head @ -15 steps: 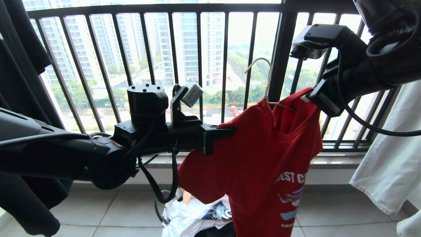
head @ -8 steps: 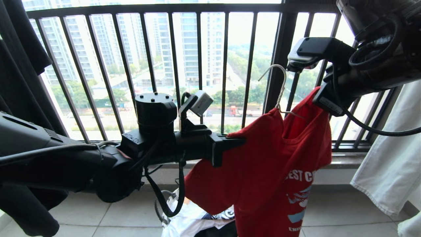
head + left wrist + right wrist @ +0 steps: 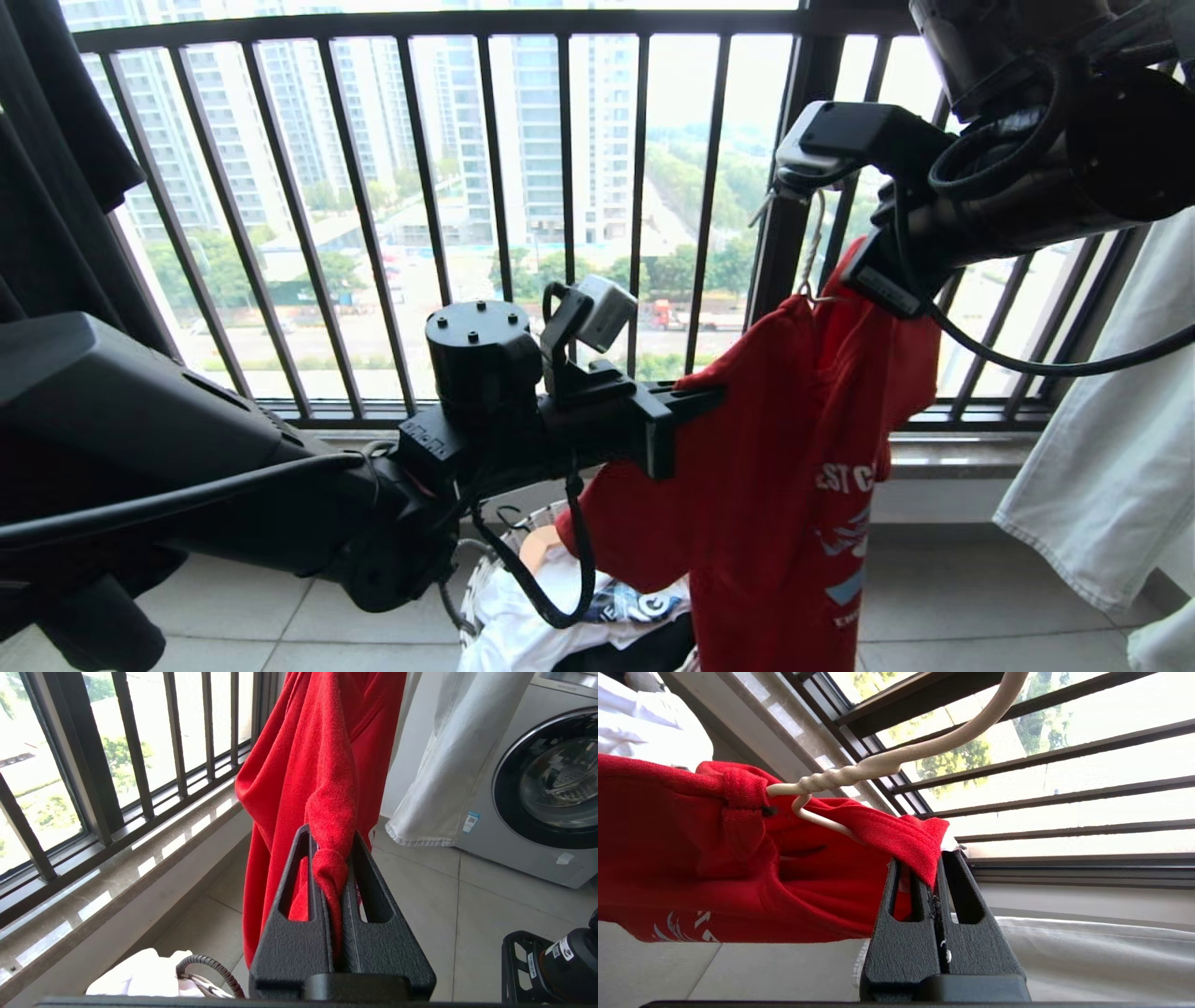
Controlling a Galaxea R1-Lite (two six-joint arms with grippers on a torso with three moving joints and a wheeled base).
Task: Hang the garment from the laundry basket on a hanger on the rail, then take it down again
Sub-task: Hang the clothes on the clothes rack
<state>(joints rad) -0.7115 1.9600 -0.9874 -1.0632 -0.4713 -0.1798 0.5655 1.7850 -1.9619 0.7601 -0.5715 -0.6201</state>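
Observation:
The red garment (image 3: 794,467) hangs in the air in front of the window, stretched between both grippers. My left gripper (image 3: 695,406) is shut on a bunched fold of its sleeve side (image 3: 327,868). My right gripper (image 3: 864,275) is up at the right, shut on the other shoulder edge (image 3: 920,844). The off-white wire hanger (image 3: 878,765) sits inside the neck opening. Its twisted neck and hook (image 3: 810,252) rise out beside the right wrist. Below the left arm the laundry basket (image 3: 478,583) stands on the floor, holding a white T-shirt. The rail is out of view.
The black barred window railing (image 3: 560,187) and its stone ledge (image 3: 117,868) are straight ahead. A black garment (image 3: 56,187) hangs at the left and a white cloth (image 3: 1102,448) at the right. A washing machine (image 3: 546,788) stands beyond the white cloth.
My left gripper has moved right, my right gripper left. The garment now hangs narrower between them, and the hanger's hook has slid partly behind the right wrist.

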